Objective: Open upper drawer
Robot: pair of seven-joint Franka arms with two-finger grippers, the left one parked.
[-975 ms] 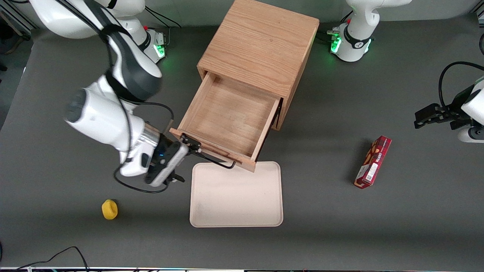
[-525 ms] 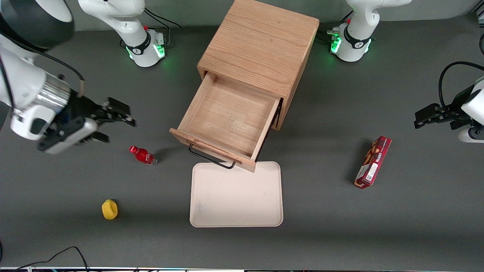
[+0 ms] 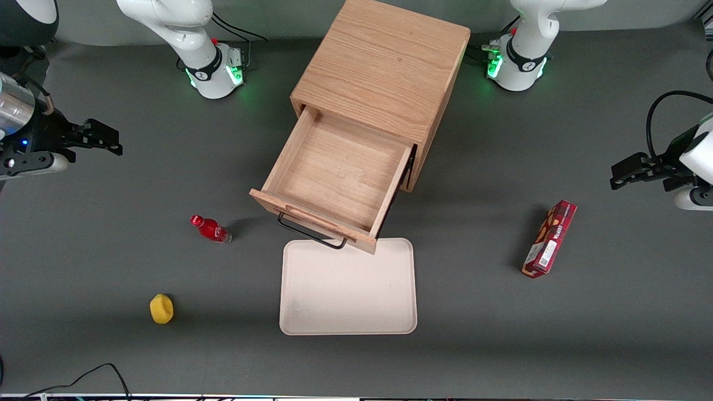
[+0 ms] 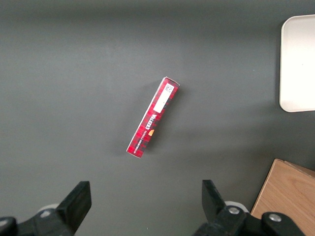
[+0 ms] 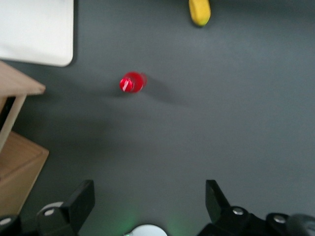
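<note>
The upper drawer (image 3: 337,175) of the light oak cabinet (image 3: 384,67) stands pulled far out, showing its plain wooden tray interior. Its black wire bar handle (image 3: 309,234) hangs over the edge of a cream tray. The lower drawer is hidden under it. My gripper (image 3: 103,138) is open and empty, raised high at the working arm's end of the table, well away from the drawer. In the right wrist view the gripper (image 5: 150,196) is open over bare grey table, with a drawer corner (image 5: 19,83) showing.
A cream tray (image 3: 348,309) lies in front of the drawer. A red bottle (image 3: 210,229) stands beside the drawer, toward the working arm's end. A yellow object (image 3: 161,308) lies nearer the camera. A red box (image 3: 549,238) lies toward the parked arm's end.
My gripper has let go of the drawer handle and swung away and up toward the working arm's end of the table. The drawer stays open. The red bottle is now uncovered.
</note>
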